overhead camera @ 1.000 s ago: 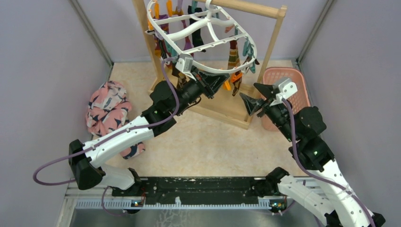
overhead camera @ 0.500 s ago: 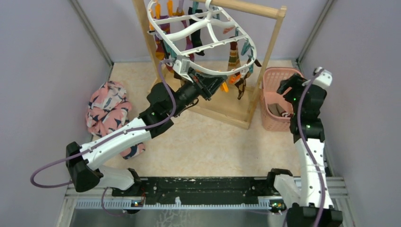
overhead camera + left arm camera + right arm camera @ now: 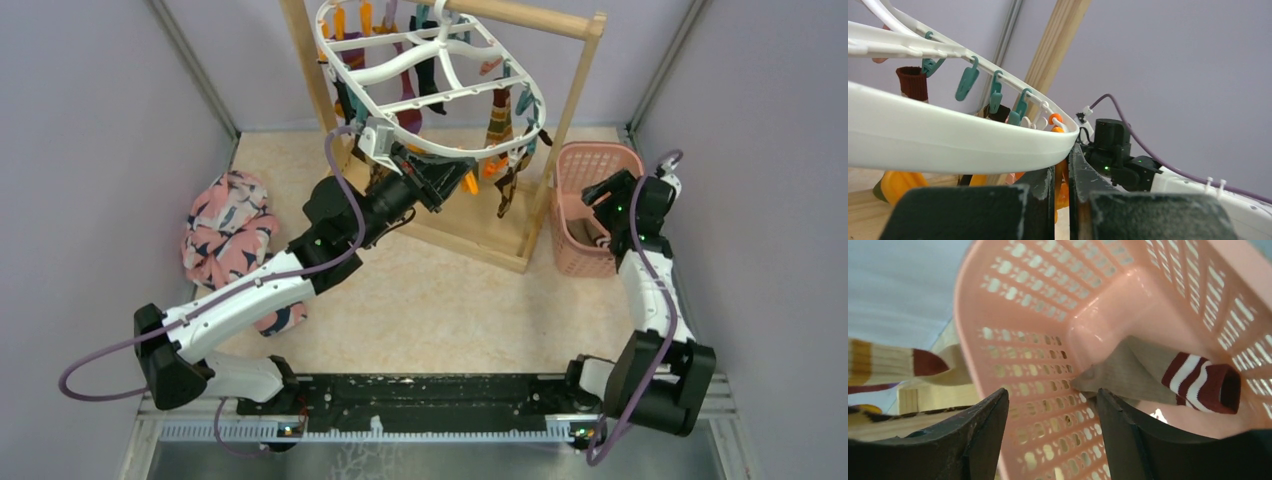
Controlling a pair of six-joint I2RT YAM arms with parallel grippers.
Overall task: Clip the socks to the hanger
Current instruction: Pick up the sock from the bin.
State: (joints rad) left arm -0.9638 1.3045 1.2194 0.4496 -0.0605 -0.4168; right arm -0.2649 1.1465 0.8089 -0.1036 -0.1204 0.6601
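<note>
Soft even light, faint shadows; left wrist view blurs close hanger (image 3: 948,142).

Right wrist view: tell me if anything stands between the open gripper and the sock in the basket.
Nothing visible does. The right gripper is open and points into the pink basket; the beige sock with maroon and white stripes lies uncovered on its floor, only the basket walls around it.

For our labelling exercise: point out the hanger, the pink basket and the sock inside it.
hanger (image 3: 948,142), left wrist view, white front rim.
pink basket (image 3: 1128,297), right wrist view, inner wall.
sock (image 3: 1140,371), right wrist view, beige leg.
</note>
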